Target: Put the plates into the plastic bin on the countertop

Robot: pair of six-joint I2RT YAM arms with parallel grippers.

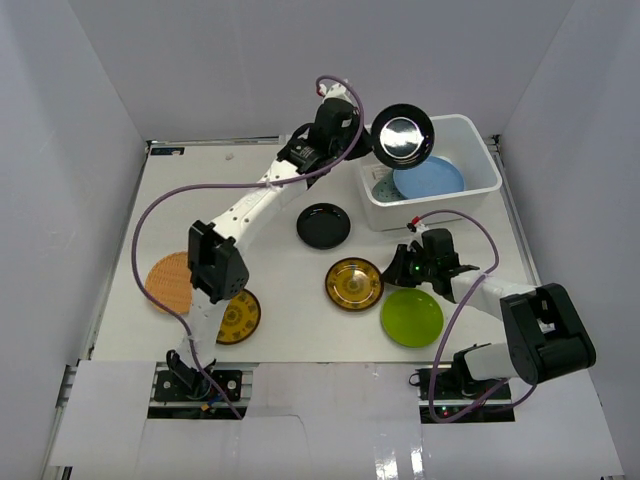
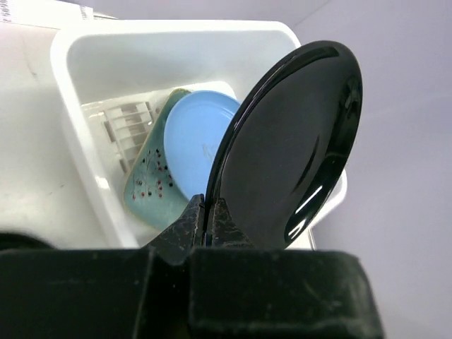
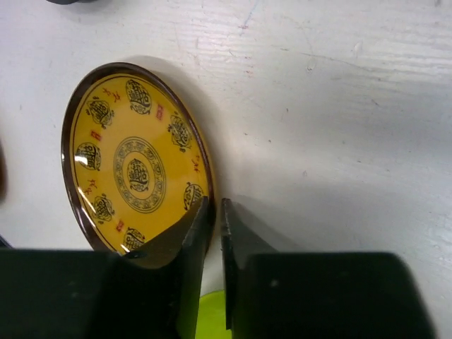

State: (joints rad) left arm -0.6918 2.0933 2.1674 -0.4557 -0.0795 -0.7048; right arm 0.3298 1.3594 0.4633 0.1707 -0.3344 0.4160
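Observation:
My left gripper [image 2: 209, 201] is shut on the rim of a glossy black plate [image 2: 289, 141] and holds it on edge above the white plastic bin [image 2: 78, 106]; from above the plate [image 1: 403, 135] hangs over the bin's [image 1: 480, 150] back left corner. A light blue plate [image 2: 194, 138] and a pale green squarish plate [image 2: 148, 183] lie in the bin. My right gripper [image 3: 214, 201] is closed to a narrow gap on the right rim of the patterned yellow plate [image 3: 134, 166], which lies on the countertop [image 1: 280, 270]. From above, that gripper [image 1: 395, 270] sits beside the plate [image 1: 354, 283].
On the countertop lie a second black plate [image 1: 323, 225], a lime green plate [image 1: 411, 317], a woven-look orange plate [image 1: 168, 280] and a gold plate [image 1: 240, 318] half under the left arm. Grey walls enclose the surface.

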